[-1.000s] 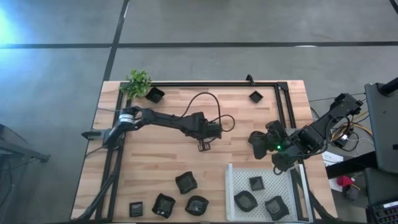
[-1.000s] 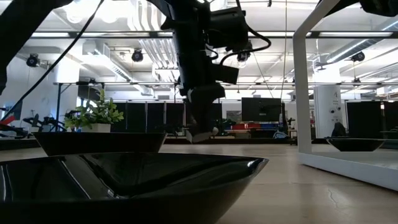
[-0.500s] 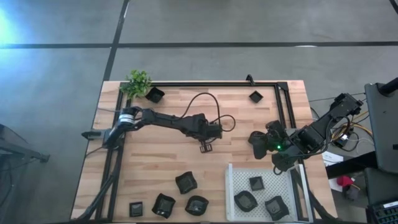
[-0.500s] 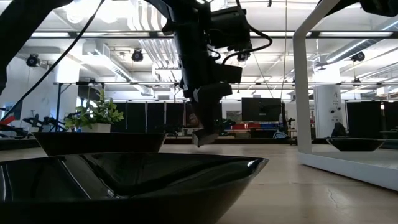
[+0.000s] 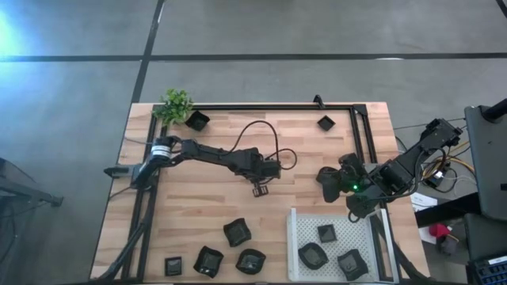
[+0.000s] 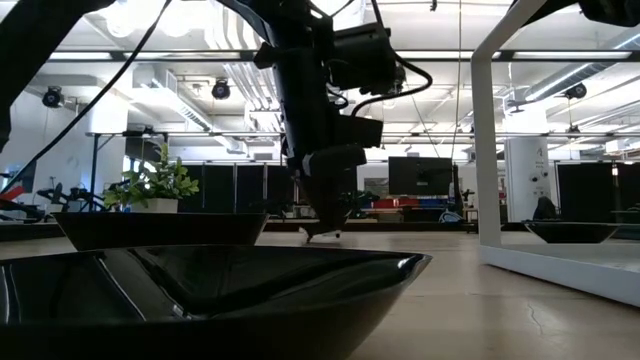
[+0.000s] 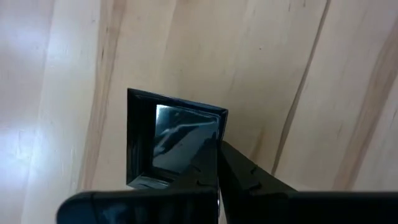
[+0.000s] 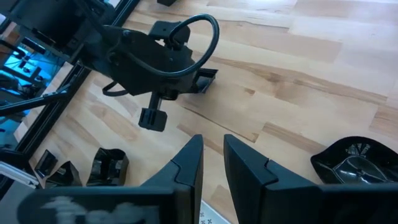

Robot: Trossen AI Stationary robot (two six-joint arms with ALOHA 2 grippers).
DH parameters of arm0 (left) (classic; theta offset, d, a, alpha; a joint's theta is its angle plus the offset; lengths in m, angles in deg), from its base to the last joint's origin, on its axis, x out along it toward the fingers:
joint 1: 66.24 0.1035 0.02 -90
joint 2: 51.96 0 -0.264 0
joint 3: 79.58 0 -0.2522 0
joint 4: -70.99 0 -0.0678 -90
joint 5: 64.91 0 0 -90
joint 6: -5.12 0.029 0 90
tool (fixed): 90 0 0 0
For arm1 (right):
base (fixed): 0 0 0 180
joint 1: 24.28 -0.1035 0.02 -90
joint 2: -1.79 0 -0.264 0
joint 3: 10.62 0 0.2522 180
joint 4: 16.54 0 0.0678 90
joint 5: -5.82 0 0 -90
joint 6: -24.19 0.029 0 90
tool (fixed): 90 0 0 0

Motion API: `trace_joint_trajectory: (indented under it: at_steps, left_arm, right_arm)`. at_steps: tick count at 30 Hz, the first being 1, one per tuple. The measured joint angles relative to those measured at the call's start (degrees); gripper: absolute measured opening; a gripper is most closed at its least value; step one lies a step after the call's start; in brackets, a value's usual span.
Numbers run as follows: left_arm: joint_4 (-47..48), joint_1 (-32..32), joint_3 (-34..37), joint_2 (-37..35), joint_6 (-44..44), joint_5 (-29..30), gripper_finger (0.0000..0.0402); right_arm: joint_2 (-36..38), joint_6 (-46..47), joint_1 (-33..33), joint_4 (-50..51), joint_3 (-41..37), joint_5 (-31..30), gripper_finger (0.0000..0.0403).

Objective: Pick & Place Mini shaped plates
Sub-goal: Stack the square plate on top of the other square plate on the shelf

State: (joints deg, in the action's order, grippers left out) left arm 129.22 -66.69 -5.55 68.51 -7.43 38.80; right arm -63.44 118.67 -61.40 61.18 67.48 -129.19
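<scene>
Left tool (image 5: 260, 190) pinches small square plate (image 7: 168, 140) by rim, low over mid-counter (image 5: 198, 202). Right tool (image 8: 211, 155) slightly spread, empty, beside white tray (image 5: 297, 237). Three plates in tray; about seven left on counter.

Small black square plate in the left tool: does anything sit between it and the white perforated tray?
Nothing visible does. The left tool holds the small black square plate at mid-table; bare wood lies between it and the white perforated tray. The right tool hovers beside that route.
</scene>
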Motion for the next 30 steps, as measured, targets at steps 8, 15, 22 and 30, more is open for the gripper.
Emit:
trace_joint_trajectory:
  at_steps: [8, 15, 22, 30]
  left_arm:
    - [-0.11, -0.04, 0.00, 0.00, -1.31, -0.70, 0.0003]
    - [-0.09, -0.08, 0.00, 0.00, -1.21, -0.79, 0.0007]
    - [-0.10, -0.04, 0.00, 0.00, -1.16, -1.29, 0.0008]
    - [-0.13, -0.06, 0.00, -0.02, -1.11, -2.45, 0.0015]
  right_arm:
    - [0.00, 0.02, 0.02, -0.02, 0.00, 0.02, 0.0061]
    - [0.00, 0.00, 0.02, -0.02, 0.00, 0.02, 0.0061]
    - [0.00, 0.00, 0.02, 0.00, 0.00, 0.02, 0.0061]
    - [0.00, 0.00, 0.07, 0.00, 0.00, 0.02, 0.0061]
